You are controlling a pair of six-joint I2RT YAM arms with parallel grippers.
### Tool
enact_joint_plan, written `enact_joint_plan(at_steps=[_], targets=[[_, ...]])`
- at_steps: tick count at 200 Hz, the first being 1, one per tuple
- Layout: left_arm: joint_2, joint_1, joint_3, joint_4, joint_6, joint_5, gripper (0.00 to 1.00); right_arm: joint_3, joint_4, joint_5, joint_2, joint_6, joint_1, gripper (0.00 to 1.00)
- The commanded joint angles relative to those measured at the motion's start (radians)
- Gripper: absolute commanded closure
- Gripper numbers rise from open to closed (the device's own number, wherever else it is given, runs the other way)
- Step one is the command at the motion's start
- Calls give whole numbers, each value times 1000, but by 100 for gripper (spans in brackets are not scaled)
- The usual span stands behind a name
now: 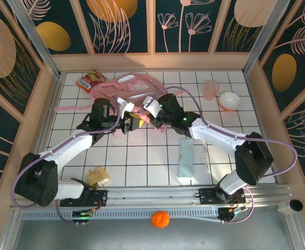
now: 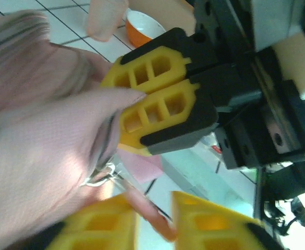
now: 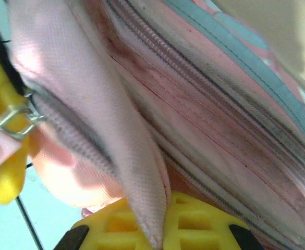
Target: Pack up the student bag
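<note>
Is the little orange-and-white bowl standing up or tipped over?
Upright. The bowl sits on its base on the tiled table, its round white inside facing up toward the top camera.

Top view bright, even overhead light, glare on table, wrist views blurred, student bag defocused.

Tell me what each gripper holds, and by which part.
Right gripper pinches the student bag by a fabric fold beside its zip. Left gripper is open around the pink zip tab; grip unclear.
</note>
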Motion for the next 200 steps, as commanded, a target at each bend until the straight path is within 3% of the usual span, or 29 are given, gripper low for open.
enact_joint_plan(at_steps=[1,12,16,20,24,64,110,140,179,200], targets=[[-72,-20,22,8,133,-35,52,-36,119,-273,-95,-150,-37,100],[-93,-16,24,-38,196,-2,33,-47,73,-298,-113,-266,-44,100],[-97,-16,29,-63,223,2,24,-47,55,-306,-117,-302,-50,100],[-106,-17,36,-90,254,5,6,-44,33,-313,-120,-338,-55,100],[-111,-17,42,-117,286,1,1,-41,13,-325,-123,-371,-61,100],[-236,-15,30,-186,544,-130,1,19,-188,-417,-142,-615,-102,100],[-285,-15,51,-288,809,-337,1,58,-304,-417,-155,-743,-104,100],[-254,-16,56,-378,954,-320,1,63,-330,-411,-162,-764,-105,100],[-186,-16,48,-403,1035,-325,1,78,-362,-409,-165,-782,-103,100],[-157,-17,36,-393,1096,-286,11,87,-372,-412,-167,-785,-103,100]])
